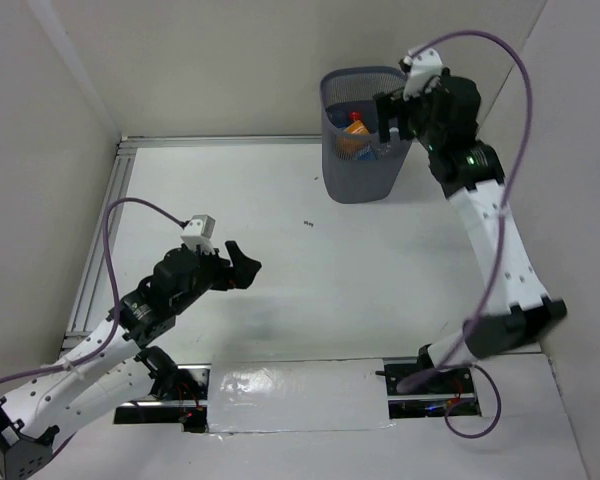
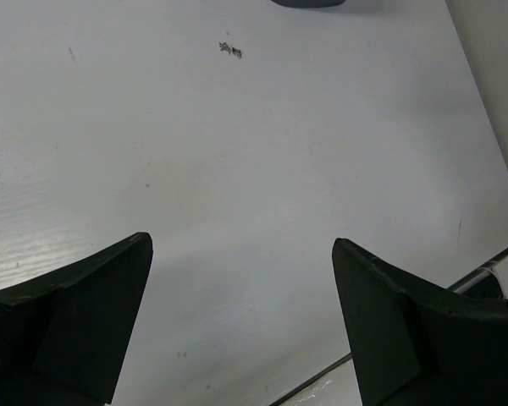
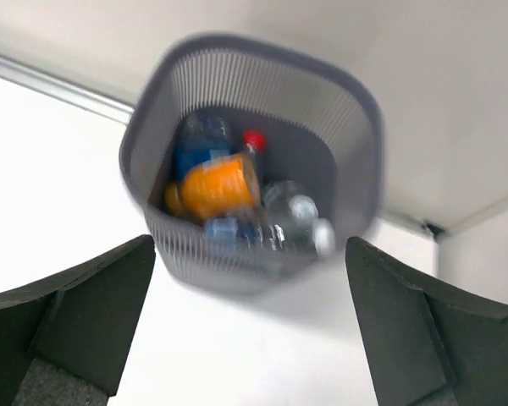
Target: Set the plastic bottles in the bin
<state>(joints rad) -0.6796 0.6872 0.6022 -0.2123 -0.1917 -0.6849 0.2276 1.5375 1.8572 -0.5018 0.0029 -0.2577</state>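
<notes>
- Right now the right hand (image 1: 392, 118) is hovering over the far-right rim of the bin (image 1: 358, 175), its two fingers standing wide apart with nothing between them.
- Its wrist camera is looking down into the bin, but that view is coming out blurred, so the fine print on the labels is not readable.
- The plastic bottles (image 3: 271, 199) are lying heaped together on the bin's floor, overlapping so much that an exact count is hard to make.
- An orange bottle (image 3: 218, 184) is sitting on top of the heap, toward the left wall of the bin as the right wrist view shows it.
- A blue-labelled bottle (image 3: 201, 142) is lying just behind the orange one, and a red cap (image 3: 254, 139) is poking up beside it.
- Two clear bottles (image 3: 281, 222) with pale caps are lying to the right of the orange one, touching it or nearly so.
- The bin is standing upright at the far end of the desk (image 1: 310, 290), close to the back wall (image 1: 230, 70).
- The left hand (image 1: 242, 268) is hanging low over the near-left part of the desk, well apart from the bin, its fingers also spreading wide and gripping nothing.
- The left wrist view is showing white desk surface between those fingers, and a small dark mark (image 2: 229, 50) farther off toward the bin.
- A purple cable (image 1: 515, 90) is looping from the right wrist down along that arm.
</notes>
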